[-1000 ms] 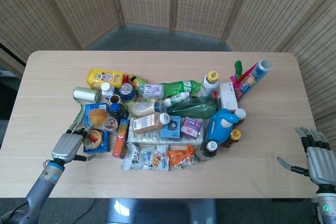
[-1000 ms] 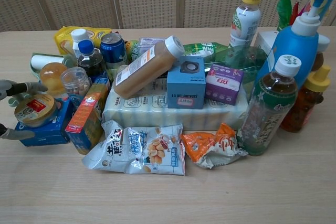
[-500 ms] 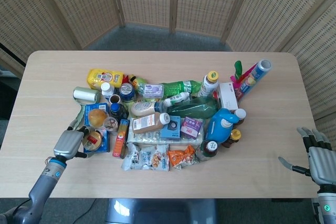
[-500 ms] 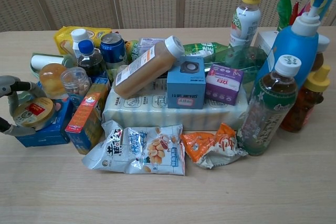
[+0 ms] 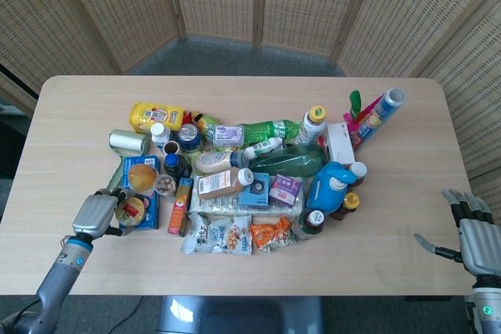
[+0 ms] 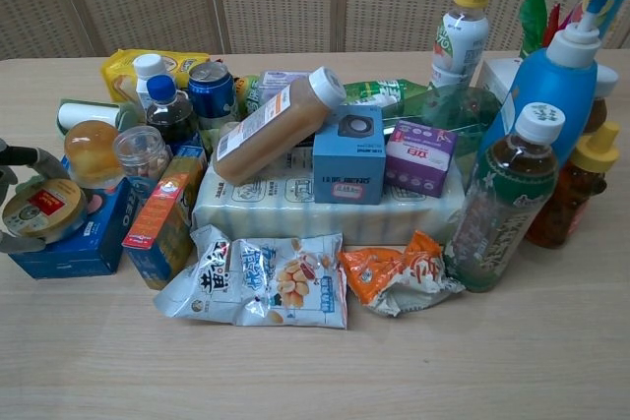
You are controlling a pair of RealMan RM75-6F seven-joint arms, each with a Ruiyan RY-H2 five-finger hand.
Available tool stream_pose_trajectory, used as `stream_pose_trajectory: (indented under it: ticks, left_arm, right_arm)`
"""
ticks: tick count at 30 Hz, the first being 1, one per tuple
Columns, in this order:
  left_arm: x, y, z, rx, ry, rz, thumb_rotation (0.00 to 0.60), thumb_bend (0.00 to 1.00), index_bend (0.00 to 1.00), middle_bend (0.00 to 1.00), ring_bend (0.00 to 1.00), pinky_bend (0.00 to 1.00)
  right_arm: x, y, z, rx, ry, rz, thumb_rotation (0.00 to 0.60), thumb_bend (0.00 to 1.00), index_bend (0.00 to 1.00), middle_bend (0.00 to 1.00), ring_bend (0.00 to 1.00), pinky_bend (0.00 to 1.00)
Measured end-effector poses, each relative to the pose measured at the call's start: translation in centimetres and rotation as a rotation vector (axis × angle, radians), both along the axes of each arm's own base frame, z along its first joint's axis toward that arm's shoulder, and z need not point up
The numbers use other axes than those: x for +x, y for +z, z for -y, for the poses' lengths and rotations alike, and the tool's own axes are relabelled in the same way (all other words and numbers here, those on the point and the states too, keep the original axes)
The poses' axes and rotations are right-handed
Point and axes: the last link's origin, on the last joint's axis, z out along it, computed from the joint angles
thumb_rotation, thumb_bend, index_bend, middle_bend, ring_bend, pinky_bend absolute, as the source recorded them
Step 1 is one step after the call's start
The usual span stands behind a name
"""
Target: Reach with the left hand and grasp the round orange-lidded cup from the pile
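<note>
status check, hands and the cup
Left hand holds the cup, fingers around it on the blue box. Right hand open, resting at the table's edge. Orange carton and clear jar crowd the cup's right.

You are working over a table (image 5: 70,115) of pale, matt wood grain. The orange-lidded cup (image 6: 42,210) shows a glossy printed lid and rests on a blue cardboard box (image 6: 74,243). The left hand (image 5: 95,214) is matt grey metal or plastic. The snack bag (image 6: 261,281) is shiny crinkled foil. The blue bottle (image 6: 551,86) is smooth plastic.
</note>
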Motion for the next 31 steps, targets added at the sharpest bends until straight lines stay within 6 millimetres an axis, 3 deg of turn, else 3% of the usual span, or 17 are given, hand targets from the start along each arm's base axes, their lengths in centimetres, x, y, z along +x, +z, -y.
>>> stream_pose_trajectory:
  ticks: [12,22,31]
  left_arm:
    - [1.0,3.6,0.2,0.095,-0.017,0.093,0.516,0.26,0.47,0.56,0.68,0.26]
    - [3.9,8.8,-0.8,0.212,-0.079,0.192,0.516,0.26,0.47,0.56,0.68,0.25]
    - [7.0,11.4,-2.4,0.266,-0.139,0.302,0.517,0.26,0.48,0.56,0.68,0.25]
  right_arm:
    - [0.2,-0.3,0.2,0.01,0.014,0.007,0.268,0.0,0.0,0.0,0.0,0.0]
    - [0.2,-0.9,0.0,0.015,0.024,0.031,0.268,0.0,0.0,0.0,0.0,0.0]
    - [-0.3,-1.0,-0.5,0.007,0.01,0.043,0.269,0.0,0.0,0.0,0.0,0.0]
